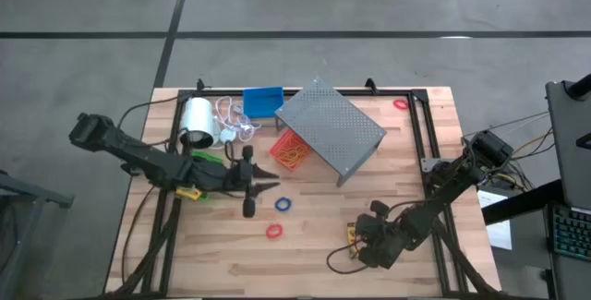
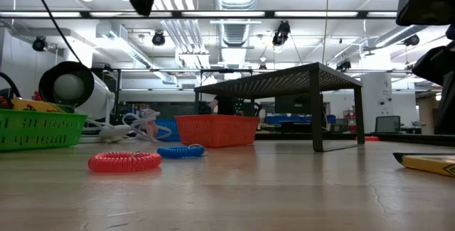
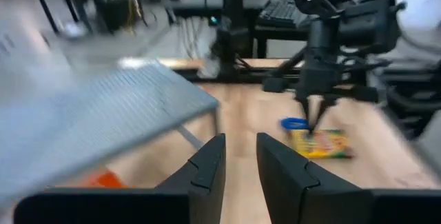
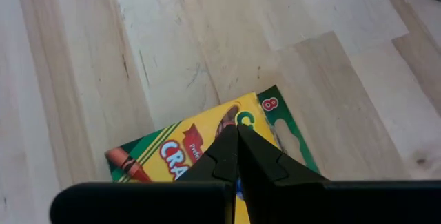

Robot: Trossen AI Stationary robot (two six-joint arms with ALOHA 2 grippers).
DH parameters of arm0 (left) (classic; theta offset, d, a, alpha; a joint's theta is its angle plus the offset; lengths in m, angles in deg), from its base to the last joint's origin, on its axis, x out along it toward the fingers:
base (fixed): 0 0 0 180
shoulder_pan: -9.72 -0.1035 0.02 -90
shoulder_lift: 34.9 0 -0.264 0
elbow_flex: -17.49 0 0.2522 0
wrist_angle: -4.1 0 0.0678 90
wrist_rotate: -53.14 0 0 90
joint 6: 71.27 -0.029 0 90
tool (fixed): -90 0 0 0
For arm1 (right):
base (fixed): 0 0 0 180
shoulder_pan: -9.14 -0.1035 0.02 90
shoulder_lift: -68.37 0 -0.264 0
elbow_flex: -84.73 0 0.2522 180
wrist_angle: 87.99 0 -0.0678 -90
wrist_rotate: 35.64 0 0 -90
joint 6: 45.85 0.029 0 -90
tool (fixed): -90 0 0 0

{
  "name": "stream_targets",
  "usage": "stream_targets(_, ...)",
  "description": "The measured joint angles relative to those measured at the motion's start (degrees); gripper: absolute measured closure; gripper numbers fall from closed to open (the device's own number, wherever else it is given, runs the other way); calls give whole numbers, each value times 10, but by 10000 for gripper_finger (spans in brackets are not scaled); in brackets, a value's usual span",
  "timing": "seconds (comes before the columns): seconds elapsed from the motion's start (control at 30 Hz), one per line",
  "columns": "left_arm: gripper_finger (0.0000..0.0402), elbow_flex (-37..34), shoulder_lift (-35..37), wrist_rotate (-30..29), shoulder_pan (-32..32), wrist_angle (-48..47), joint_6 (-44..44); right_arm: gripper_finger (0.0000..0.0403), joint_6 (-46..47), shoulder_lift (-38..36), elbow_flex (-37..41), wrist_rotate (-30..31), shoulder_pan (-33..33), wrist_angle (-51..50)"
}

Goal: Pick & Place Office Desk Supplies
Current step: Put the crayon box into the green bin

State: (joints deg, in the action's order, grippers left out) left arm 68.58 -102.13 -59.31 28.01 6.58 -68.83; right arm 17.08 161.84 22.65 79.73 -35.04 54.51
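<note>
while your right gripper [image 4: 238,141] hangs with its fingers pressed together just above a crayon box [image 4: 176,148] lying flat on the table [image 1: 388,198] near its front right edge, your left gripper [image 3: 240,158] sits mid-table with its fingers slightly apart and nothing between them. you have a red ring band [image 1: 273,232] and a blue ring band [image 1: 283,204] lying just ahead of it, beside the grey rack [image 1: 331,129].

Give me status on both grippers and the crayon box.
Left gripper open, empty, raised over table centre. Right gripper shut, tips over the crayon box lying flat on the table. Nothing blocking.
</note>
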Motion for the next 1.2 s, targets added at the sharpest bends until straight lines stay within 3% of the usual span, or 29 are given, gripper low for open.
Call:
stream_targets(0.1,315,-1,25,-2,0,-12,-95,394,0,0,0,0,0,1)
stream_targets(0.17,315,-1,42,2,1,-14,-111,394,0,0,0,0,0,3)
stream_targets(0.37,315,-1,73,0,1,-40,-71,394,-1,0,0,1,0,3)
stream_targets(1.2,315,-2,74,0,1,-126,-68,394,-37,0,0,1,0,5)
